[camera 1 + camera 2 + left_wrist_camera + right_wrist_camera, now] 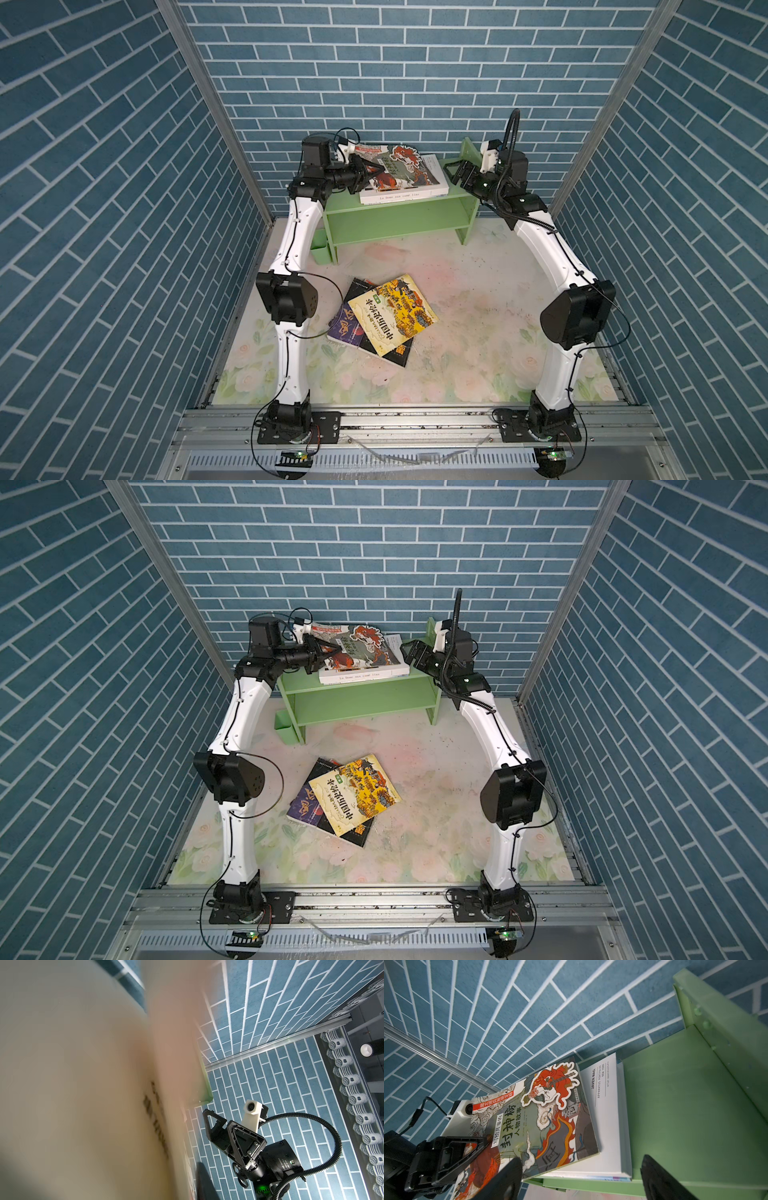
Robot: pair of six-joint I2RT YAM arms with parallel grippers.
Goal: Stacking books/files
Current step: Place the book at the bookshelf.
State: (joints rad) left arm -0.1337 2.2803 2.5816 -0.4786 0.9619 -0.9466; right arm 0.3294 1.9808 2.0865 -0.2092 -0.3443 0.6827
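The red-and-green paperback with a beast on its cover (405, 168) lies tilted on top of a large white book (399, 195). In the right wrist view the edge of a thin white-and-blue book (608, 1178) shows under them. This pile sits on the top board of the light green wooden shelf (395, 220), toward the left arm's end, with the board bare beside it at the other end.

The left gripper (372, 169) is at the pile's outer edge, and one of its black fingers (452, 1153) lies over the beast cover. Its lower finger is hidden, but the gripper is clamped on the paperback. The right gripper (456, 172) hangs over the bare end of the shelf top with its jaws spread wide and nothing between them, just beside the white book.

On the floral-printed surface (478, 332) in front of the shelf, a yellow illustrated paperback (395, 311) lies skewed across a black book with orange characters (399, 353) and a purple book (347, 328). Blue brick-patterned walls (374, 62) close the cell in.
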